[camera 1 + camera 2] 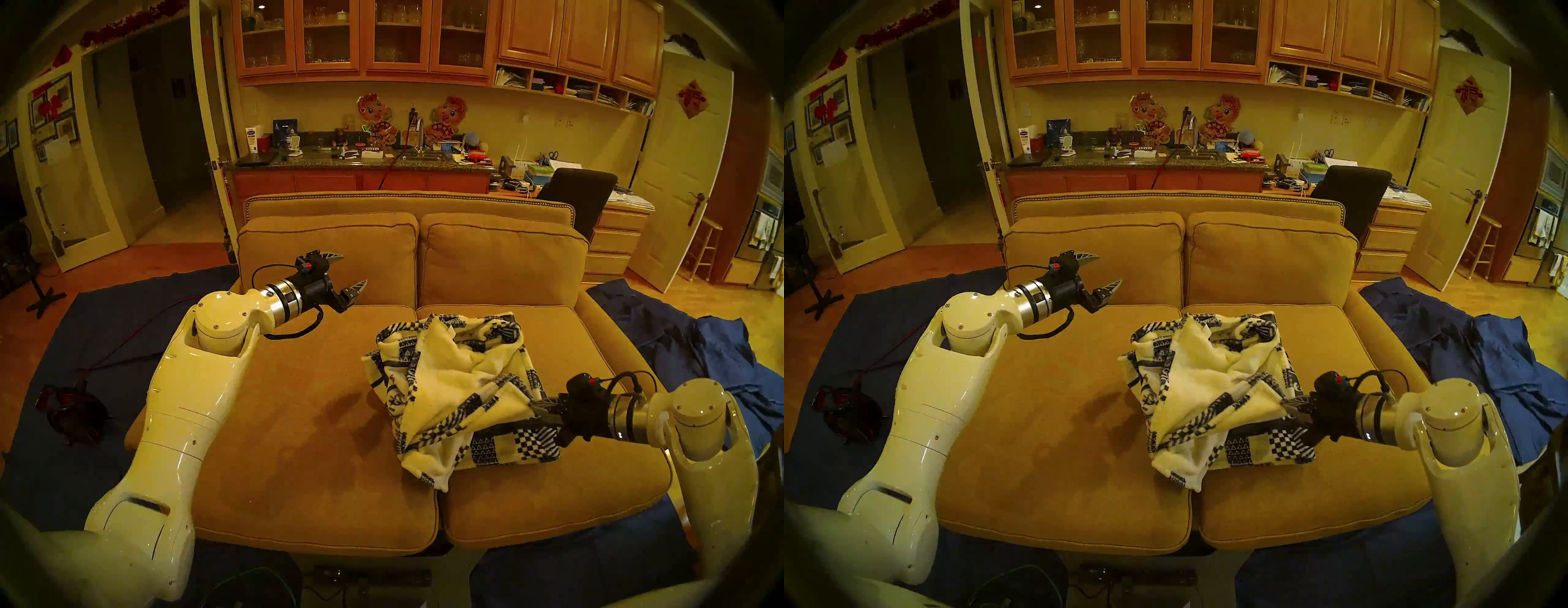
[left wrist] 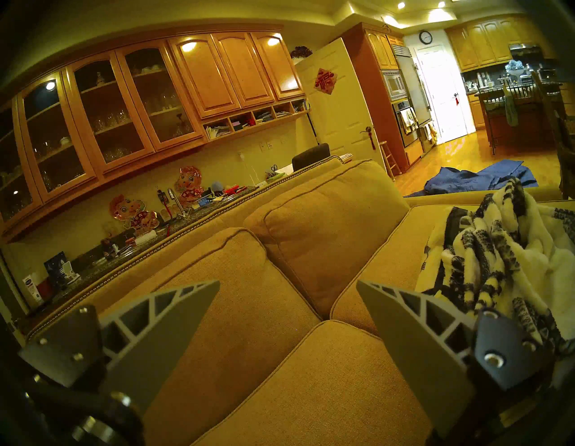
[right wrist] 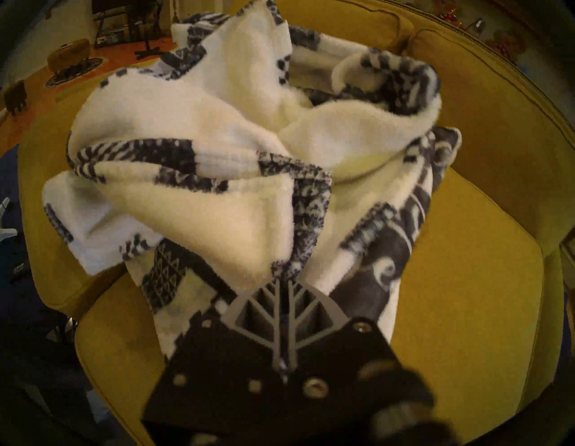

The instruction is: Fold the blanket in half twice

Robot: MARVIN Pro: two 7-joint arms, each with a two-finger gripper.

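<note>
The cream-and-navy blanket (image 1: 458, 390) (image 1: 1212, 390) lies crumpled in a heap on the sofa's right seat cushion, cream back mostly up, patterned border showing at the edges. My right gripper (image 1: 535, 409) (image 1: 1289, 411) is shut on a corner of the blanket at the heap's right side; in the right wrist view the closed fingers (image 3: 284, 299) pinch the navy-edged corner of the blanket (image 3: 217, 174). My left gripper (image 1: 352, 271) (image 1: 1108, 271) is open and empty, held above the left seat cushion, apart from the blanket (image 2: 497, 264), which shows at the right of the left wrist view.
The tan sofa (image 1: 322, 424) has two seat cushions and two back cushions (image 1: 326, 259). Dark blue cloths (image 1: 695, 348) lie on the floor on both sides. A red-black cable bundle (image 1: 72, 407) lies at the left. A counter and cabinets stand behind.
</note>
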